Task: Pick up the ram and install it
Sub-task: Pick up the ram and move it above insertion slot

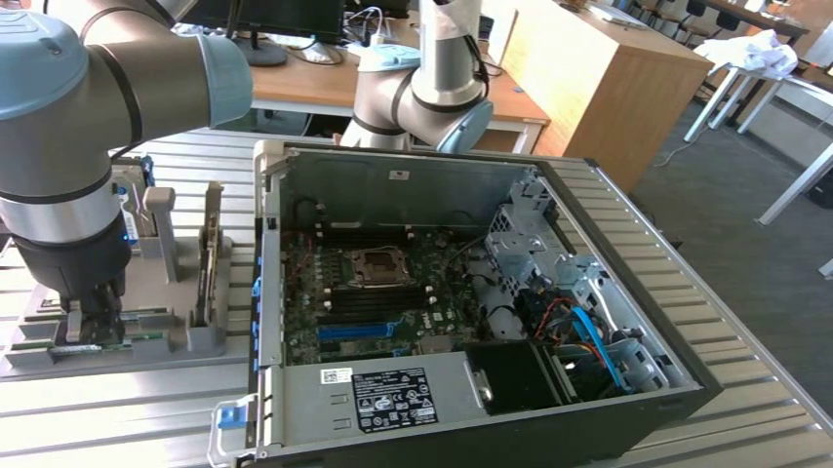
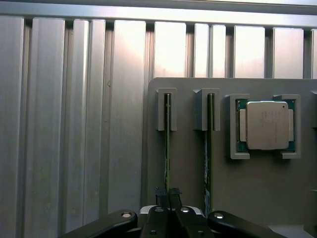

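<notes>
Fingers (image 2: 161,192) of the gripper (image 2: 167,194) are clamping on the ram (image 2: 167,148), which is standing edge-up in its slotted holder (image 2: 188,161), leaving both faces graspable.

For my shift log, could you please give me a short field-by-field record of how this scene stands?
gripper: lowered over the grey holder, shut on the ram
ram: on edge in its holder slot, the one farther from the processor
second stick: on edge in the neighbouring slot, untouched
processor: flat in its own pocket beside the sticks
computer: open on the table, to the exterior view's right of the holder
task state: ram gripped, in the holder, not in the computer
</notes>
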{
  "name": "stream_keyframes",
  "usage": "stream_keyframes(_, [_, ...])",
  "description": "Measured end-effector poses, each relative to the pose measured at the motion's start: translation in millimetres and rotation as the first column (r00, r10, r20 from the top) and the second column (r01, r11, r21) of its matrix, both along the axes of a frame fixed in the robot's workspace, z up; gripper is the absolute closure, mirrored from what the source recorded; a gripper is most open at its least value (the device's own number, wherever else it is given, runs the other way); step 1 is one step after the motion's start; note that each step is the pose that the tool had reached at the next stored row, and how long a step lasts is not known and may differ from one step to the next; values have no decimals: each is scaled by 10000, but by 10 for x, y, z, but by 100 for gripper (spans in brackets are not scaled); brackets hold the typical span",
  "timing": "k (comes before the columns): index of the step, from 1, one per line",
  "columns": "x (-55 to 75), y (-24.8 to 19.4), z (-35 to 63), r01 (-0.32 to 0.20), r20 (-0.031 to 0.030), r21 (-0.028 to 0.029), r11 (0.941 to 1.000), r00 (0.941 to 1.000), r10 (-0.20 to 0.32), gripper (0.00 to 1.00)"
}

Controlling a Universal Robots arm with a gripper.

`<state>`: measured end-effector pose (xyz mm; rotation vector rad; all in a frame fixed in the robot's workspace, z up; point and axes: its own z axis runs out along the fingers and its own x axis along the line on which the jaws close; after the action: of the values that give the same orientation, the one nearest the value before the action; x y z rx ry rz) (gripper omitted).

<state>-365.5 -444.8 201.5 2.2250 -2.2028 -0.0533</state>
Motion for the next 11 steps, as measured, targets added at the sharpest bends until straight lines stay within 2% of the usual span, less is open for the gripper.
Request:
stream_keyframes(8, [1,0,1,0,3,2,10000,10000,0,89])
stream_keyframes(11, [0,0,29,0,1,0,10000,10000,0,89])
